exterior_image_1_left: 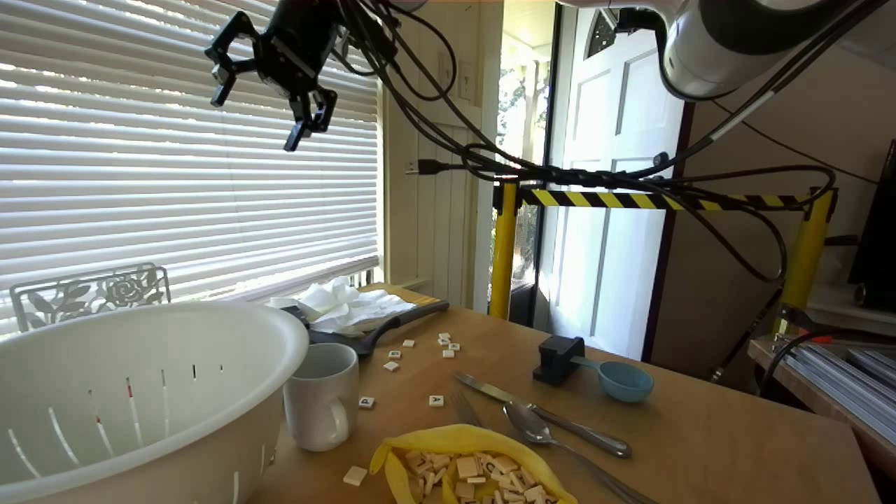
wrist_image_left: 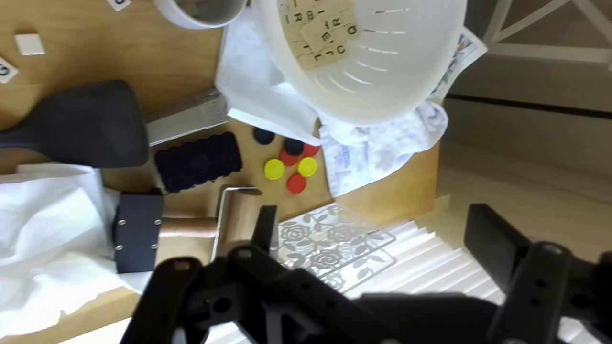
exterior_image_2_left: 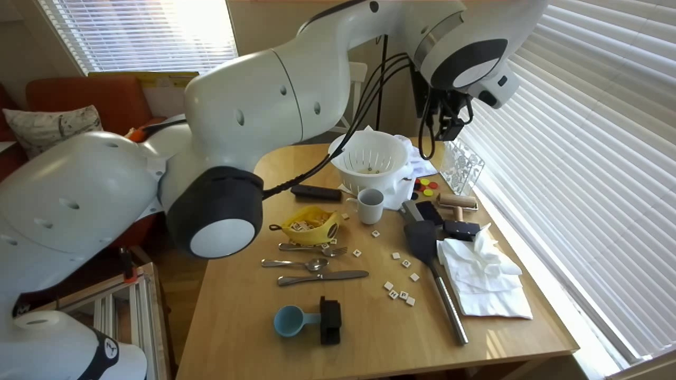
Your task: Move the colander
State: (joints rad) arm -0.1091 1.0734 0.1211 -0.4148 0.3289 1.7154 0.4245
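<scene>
The colander (exterior_image_1_left: pixel 238 350) is a large white bowl with slits, upright at the near left in an exterior view. It also stands at the table's far end in an exterior view (exterior_image_2_left: pixel 356 180), partly behind a white mug (exterior_image_2_left: pixel 369 207). In the wrist view the colander (wrist_image_left: pixel 397 81) is at the top, cut off by the edge, with letter tiles showing in its bottom. My gripper (exterior_image_1_left: pixel 256 115) is open and empty, high above the table and apart from the colander. In the wrist view its fingers (wrist_image_left: pixel 372 231) are wide apart, with the colander beyond them.
A metal rose-patterned holder (wrist_image_left: pixel 325 239) and window blinds (exterior_image_2_left: pixel 581 158) lie beside the gripper. A cloth (wrist_image_left: pixel 373 153), colored discs (wrist_image_left: pixel 296 183), a wooden roller (exterior_image_2_left: pixel 457 201) and a black spatula (exterior_image_2_left: pixel 422 240) are near the colander. A yellow pouch (exterior_image_2_left: pixel 311 227) holds tiles.
</scene>
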